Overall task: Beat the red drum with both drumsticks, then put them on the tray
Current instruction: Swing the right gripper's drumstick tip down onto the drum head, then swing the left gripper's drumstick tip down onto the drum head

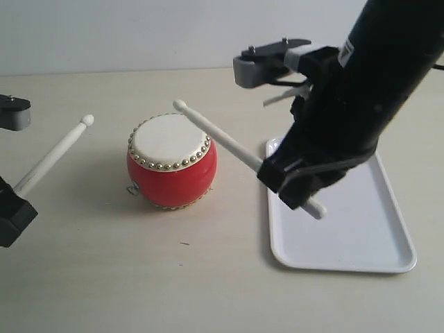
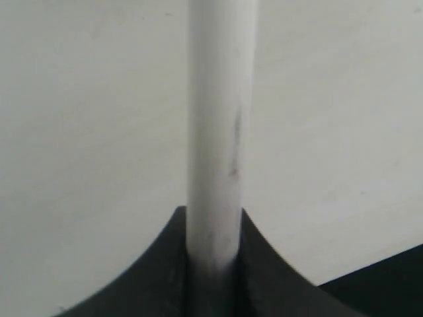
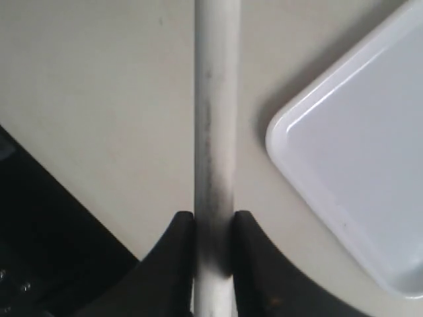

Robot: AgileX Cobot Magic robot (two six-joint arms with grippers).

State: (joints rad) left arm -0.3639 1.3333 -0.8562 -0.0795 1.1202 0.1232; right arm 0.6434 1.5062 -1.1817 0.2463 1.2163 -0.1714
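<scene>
exterior view: the left gripper (image 1: 15, 201) is closed on the butt of the left stick (image 1: 55, 154). the stick slants up and away from it. the drum (image 1: 171, 173) sits out past that stick's tip and to one side, well apart from the gripper, and the tip is clear of the skin. the right gripper (image 1: 291, 182) is clamped round the right stick (image 1: 218, 135) near its butt. its tip hangs over the drum's far rim, not touching as far as i can tell. the tray (image 1: 361, 243) lies just under and behind this gripper, with nothing on it.

i judge the beating step is in hand. the next move calls for both tips to drop onto the skin. the left stick must first swing in toward the drum.

left wrist view: the left gripper (image 2: 213, 244) has its jaws nearly shut and pressed on either side of the left stick (image 2: 218, 119). the stick runs straight out from them over bare table (image 2: 79, 132). the drum is not in view.

right wrist view: the right gripper (image 3: 213, 231) pinches the right stick (image 3: 215, 99) just as tightly. a corner of the tray (image 3: 357, 158) lies beside the stick, close to the jaws but not touching.
</scene>
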